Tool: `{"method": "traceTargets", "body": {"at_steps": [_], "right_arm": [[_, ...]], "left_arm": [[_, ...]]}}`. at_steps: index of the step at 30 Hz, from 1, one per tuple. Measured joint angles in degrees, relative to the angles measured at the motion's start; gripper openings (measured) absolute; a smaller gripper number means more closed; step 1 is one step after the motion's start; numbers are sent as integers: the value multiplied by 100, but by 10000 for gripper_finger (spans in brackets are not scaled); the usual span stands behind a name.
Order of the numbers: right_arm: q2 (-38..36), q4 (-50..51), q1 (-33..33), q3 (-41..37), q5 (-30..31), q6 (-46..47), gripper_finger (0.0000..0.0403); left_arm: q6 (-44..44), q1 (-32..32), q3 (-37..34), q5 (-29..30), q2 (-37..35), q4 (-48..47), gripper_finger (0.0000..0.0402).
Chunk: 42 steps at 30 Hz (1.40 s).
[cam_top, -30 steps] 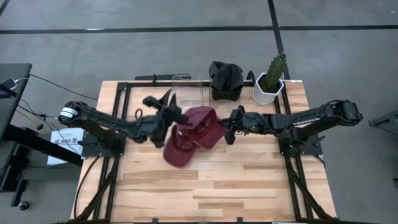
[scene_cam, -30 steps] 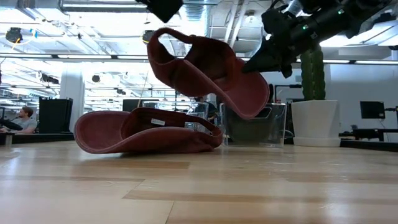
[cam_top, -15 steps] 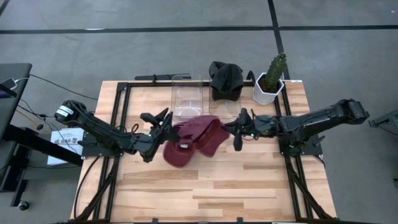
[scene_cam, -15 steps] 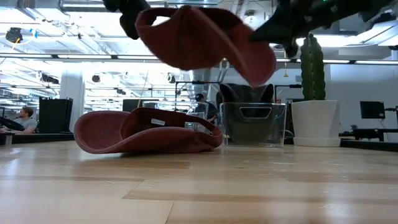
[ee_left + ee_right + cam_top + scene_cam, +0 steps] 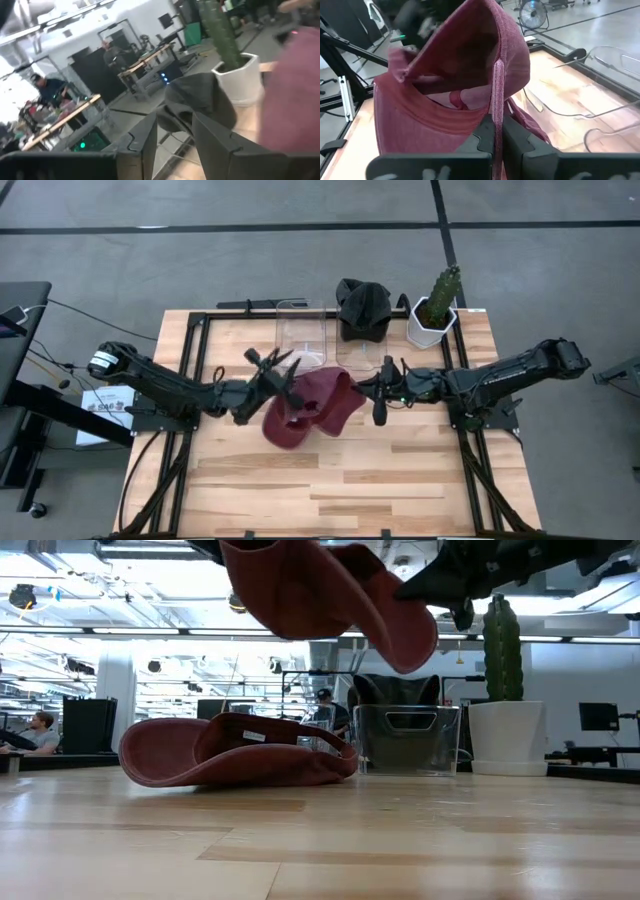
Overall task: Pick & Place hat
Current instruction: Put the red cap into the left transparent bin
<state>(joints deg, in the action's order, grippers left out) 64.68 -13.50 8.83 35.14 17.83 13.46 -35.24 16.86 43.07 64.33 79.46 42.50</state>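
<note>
Two maroon hats show. One hat point(image 5: 280, 428) lies on the table on its crown point(image 5: 230, 755), near the middle. The other hat point(image 5: 325, 393) is up in the air above it point(image 5: 320, 590), opening toward the right wrist camera point(image 5: 455, 95). My right gripper point(image 5: 376, 392) is at the raised hat's right side, shut on it point(image 5: 495, 127). My left gripper point(image 5: 277, 368) is open at the raised hat's left side. In the left wrist view nothing is between its fingers point(image 5: 175, 120), and the raised hat point(image 5: 295, 95) shows beside them. My right gripper pinches the raised hat's rim edge point(image 5: 496, 97) between its two fingers, coming level from the table's right side. The hat is lifted clear and reaches out from the fingers toward the left arm. My left gripper is close to the hat's left edge; whether it touches, I cannot tell.
Two clear plastic containers point(image 5: 300, 330) point(image 5: 360, 357) stand behind the hats. A black hat point(image 5: 362, 308) lies at the far edge, and a cactus in a white pot point(image 5: 435, 312) stands to its right. Bare wood stretches across the near half of the table.
The raised hat has gone higher in the low view and still hangs tilted, its top now out of the low view. My left gripper swung toward the near edge, then back toward the hat. My right gripper shifted slightly toward the near edge.
</note>
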Motion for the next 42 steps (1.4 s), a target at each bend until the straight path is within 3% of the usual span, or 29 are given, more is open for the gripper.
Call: {"method": "traceTargets", "body": {"at_steps": [6, 12, 25, 32, 42], "right_arm": [[385, -567, -66, 0, -285, -45, 3], [692, -1057, -278, 0, -624, -45, 3], [1724, -2378, -564, 0, -1636, 177, 3], [1897, -2485, -637, 1, -1657, 214, 3], [1277, -1619, -761, 0, -1149, -3, 3]], "left_arm": [[609, -767, 0, -610, 11, 0, 121], [1051, -1114, 0, -1347, 14, 0, 121], [1072, -1903, 0, -1181, 18, 191, 121], [1071, -2255, 0, -1134, 18, 199, 121], [563, -1880, 2, -1066, -212, 215, 121]]}}
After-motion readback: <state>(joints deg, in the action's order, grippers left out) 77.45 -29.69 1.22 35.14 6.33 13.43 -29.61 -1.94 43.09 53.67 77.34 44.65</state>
